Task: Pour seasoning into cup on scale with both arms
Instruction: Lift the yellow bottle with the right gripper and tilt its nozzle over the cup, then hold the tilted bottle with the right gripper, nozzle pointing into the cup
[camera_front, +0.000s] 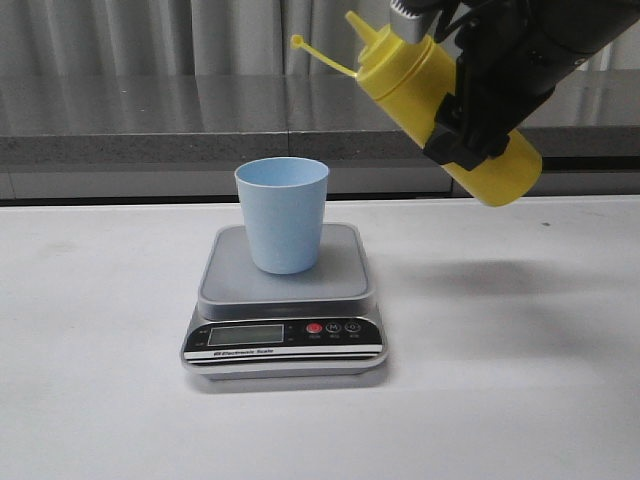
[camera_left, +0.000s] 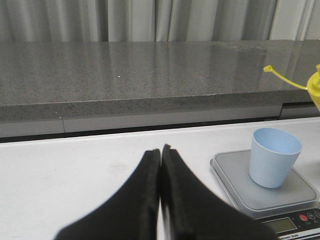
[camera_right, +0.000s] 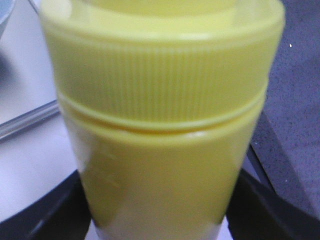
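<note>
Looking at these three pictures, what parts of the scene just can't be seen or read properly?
- Scale display: too small to read in the front view, cut off by the edge in the left wrist view.
- Seasoning bottle nozzle tip: not visible in the right wrist view.
- Right claw fingers: mostly covered by the blurred bottle in the right wrist view.
- Cup contents: inside not visible in the front view.

The bench is white and smooth, and it fills the lower part of the front view. Soft grey shadows lie on its right half. Along its far edge there is a dark narrow gap, and behind this gap stands a long grey ledge with a speckled, stone-like surface that is a little shiny. A thin vertical joint divides the ledge near the middle. Behind the ledge hangs a grey curtain with vertical folds, across the whole width of the view.
</note>
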